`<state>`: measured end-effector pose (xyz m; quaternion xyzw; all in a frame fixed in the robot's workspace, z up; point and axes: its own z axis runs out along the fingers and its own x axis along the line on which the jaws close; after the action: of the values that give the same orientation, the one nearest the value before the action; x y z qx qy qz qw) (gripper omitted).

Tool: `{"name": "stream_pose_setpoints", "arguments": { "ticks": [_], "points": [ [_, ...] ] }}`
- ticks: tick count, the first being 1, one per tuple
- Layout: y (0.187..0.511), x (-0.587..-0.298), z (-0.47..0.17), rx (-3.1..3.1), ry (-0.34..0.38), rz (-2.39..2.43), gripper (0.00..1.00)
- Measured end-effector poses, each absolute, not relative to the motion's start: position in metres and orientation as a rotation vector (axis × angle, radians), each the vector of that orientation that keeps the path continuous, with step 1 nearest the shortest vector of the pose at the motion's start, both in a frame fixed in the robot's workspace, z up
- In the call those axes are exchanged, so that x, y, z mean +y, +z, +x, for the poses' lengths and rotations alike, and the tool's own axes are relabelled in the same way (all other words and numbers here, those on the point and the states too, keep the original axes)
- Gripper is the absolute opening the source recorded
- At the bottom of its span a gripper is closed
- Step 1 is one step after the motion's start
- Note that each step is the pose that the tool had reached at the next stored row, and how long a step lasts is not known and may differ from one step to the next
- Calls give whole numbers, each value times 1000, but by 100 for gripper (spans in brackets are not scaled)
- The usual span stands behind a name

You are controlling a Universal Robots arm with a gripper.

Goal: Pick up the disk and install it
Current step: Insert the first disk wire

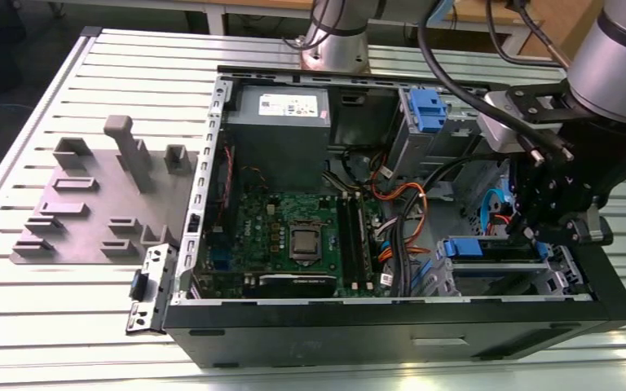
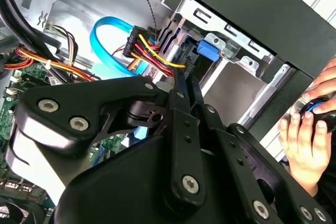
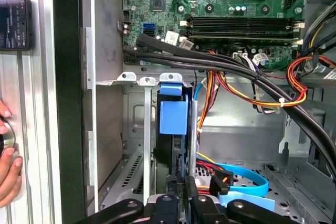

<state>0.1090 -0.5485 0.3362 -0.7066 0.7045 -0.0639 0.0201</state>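
The disk (image 1: 476,247), framed by its bright blue carrier, sits at the lower drive bay in the corner of the open computer case (image 1: 400,322), on the exterior view's right. In the first wrist view I see the disk (image 3: 173,116) edge-on, its blue end standing in the metal cage slot. The second wrist view shows that blue end (image 2: 207,51) at the cage mouth. My gripper (image 1: 536,236) hangs just beside the bay. Its black fingers (image 3: 181,182) sit close together along the disk's thin edge, shut on it; the gripper (image 2: 184,77) reaches toward the cage.
A second blue carrier (image 1: 427,110) sits in the upper bay, beside the grey power supply (image 1: 280,106). Orange and black cables (image 1: 400,208) cross next to the motherboard (image 1: 291,236). A blue data cable (image 2: 105,45) loops near the cage. A person's hand (image 2: 302,140) rests outside the case wall. A grey fixture (image 1: 95,195) lies on the table.
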Motion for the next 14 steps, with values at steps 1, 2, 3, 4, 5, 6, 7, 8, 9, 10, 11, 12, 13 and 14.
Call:
{"name": "stream_pose_setpoints", "arguments": {
  "ticks": [1,2,3,4,5,6,7,8,9,10,11,12,13,14],
  "points": [
    [336,-549,109,2185,-200,-2191,16],
    [336,-549,109,2184,-201,-2191,16],
    [335,-549,109,2184,-201,-2191,16],
    [335,-549,109,2184,-201,-2191,16],
    [334,-549,109,2184,-201,-2190,16],
    [334,-549,109,2184,-202,-2190,16],
    [334,-549,109,2184,-202,-2190,16],
    [333,-549,109,2183,-202,-2190,16],
    [333,-549,109,2183,-203,-2190,16],
    [333,-549,108,2183,-203,-2189,16],
    [333,-549,108,2183,-203,-2189,16],
    [332,-549,108,2183,-204,-2189,16],
    [332,-549,108,2182,-204,-2189,16],
    [332,-549,108,2182,-205,-2188,16]
  ]
}}
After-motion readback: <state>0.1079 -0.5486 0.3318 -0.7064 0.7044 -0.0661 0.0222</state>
